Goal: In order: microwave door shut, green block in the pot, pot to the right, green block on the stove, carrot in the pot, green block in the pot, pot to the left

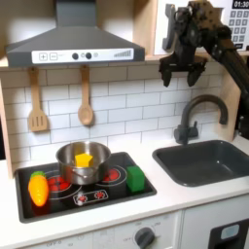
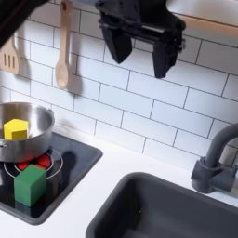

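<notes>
The steel pot [image 1: 83,161] [image 2: 22,133] sits on the black stove [image 1: 115,195] [image 2: 76,165] between its burners, with a yellow piece [image 1: 84,159] [image 2: 15,128] inside. The green block [image 1: 135,178] [image 2: 31,184] stands beside the stove's right burner in the first exterior view. The orange carrot [image 1: 38,187] lies at the stove's left end. My gripper [image 1: 182,70] [image 2: 139,48] hangs open and empty high above the counter, in front of the tiled wall. The arm covers most of the microwave door, so I cannot tell how it stands.
A grey sink [image 1: 206,161] [image 2: 167,209] with a dark faucet [image 1: 197,115] [image 2: 216,163] lies right of the stove. Wooden utensils [image 1: 37,102] [image 2: 63,46] hang on the tiled wall. A range hood [image 1: 73,39] juts out above the stove.
</notes>
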### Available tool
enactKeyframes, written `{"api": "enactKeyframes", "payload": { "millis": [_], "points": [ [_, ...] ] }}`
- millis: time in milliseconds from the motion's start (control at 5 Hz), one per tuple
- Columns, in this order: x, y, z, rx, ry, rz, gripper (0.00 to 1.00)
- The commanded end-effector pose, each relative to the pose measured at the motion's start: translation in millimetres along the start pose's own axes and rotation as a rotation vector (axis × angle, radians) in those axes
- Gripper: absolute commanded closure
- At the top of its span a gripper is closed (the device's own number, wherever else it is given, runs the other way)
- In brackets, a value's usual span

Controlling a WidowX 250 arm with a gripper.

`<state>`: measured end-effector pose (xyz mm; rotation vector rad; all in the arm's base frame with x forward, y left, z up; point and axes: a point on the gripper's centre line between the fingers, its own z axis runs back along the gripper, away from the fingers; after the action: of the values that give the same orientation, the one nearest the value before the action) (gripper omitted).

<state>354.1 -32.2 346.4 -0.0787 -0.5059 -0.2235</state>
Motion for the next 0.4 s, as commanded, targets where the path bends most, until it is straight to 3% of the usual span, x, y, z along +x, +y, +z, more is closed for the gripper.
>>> {"api": "enactKeyframes", "payload": {
  "millis": [0,200],
  "points": [
    [-41,16.2,4.2,0.053,0.069,0.056,0.0],
    [-54,30.5,11.0,0.09,0.085,0.102,0.0]
  ]
}}
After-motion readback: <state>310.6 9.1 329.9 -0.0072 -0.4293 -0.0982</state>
